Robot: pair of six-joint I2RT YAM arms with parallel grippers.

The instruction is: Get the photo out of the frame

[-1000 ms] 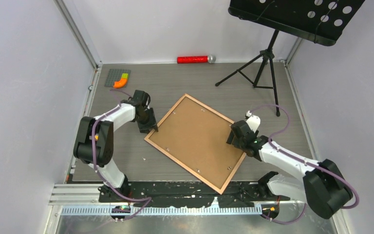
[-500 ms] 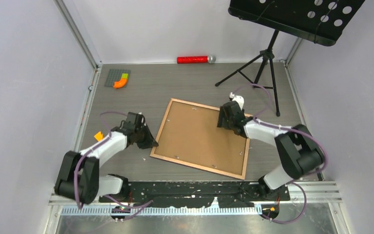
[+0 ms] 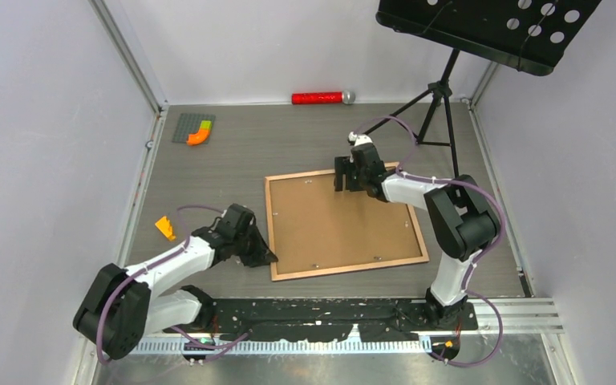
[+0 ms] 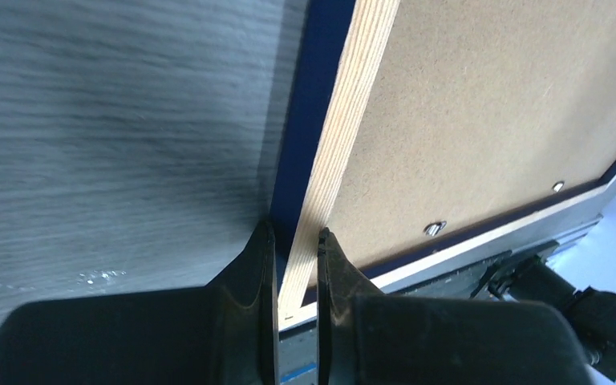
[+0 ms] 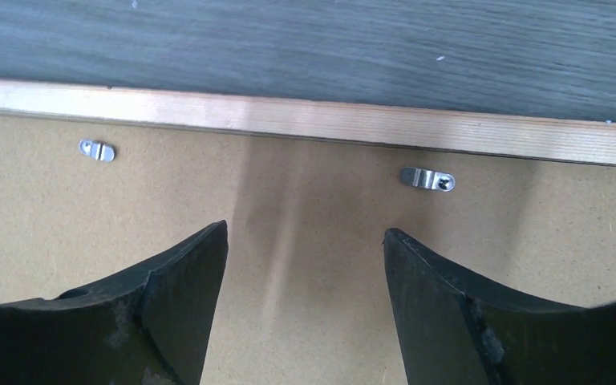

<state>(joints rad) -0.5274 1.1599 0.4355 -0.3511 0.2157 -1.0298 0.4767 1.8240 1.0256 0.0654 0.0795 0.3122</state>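
1. Two fingers of the left gripper (image 4: 293, 241) pinch the frame's (image 4: 351, 120) pale wooden rail at its near-left corner.
2. Face down on the grey woodgrain table (image 3: 233, 152), it shows a matte brown backing board (image 3: 341, 224).
3. Right gripper (image 5: 305, 265), jaws apart, hovers over the board's far edge.

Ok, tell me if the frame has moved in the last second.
Yes. The frame has swung counterclockwise in the top view, from diagonal to nearly square with the edges of the table.

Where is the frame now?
In the top view the frame lies back up at the table's middle, between the left gripper at its near-left corner and the right gripper at its far edge.
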